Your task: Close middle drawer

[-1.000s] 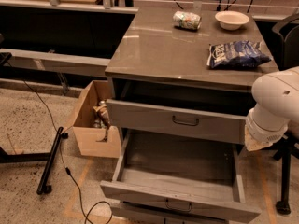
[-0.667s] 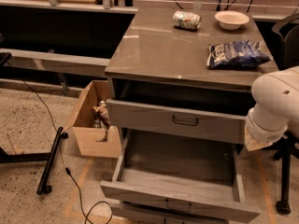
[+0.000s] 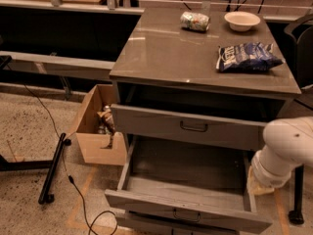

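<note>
White arm (image 3: 288,148) has sunk lower since a second ago, putting the gripper (image 3: 258,184) beside the right wall of the middle drawer (image 3: 186,185), grip state untellable; drawer stands pulled far out to gripper's left, so approach step, next likely getting round its front and pushing inward.

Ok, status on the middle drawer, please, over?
Gripper in view, with white arm, at right edge. Middle drawer pulled far out, not closed. Nothing seen inside it; cardboard box stands beside.

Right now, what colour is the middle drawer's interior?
Wide shallow middle drawer: plain grey inside, camera view; end effector in view at right.
</note>
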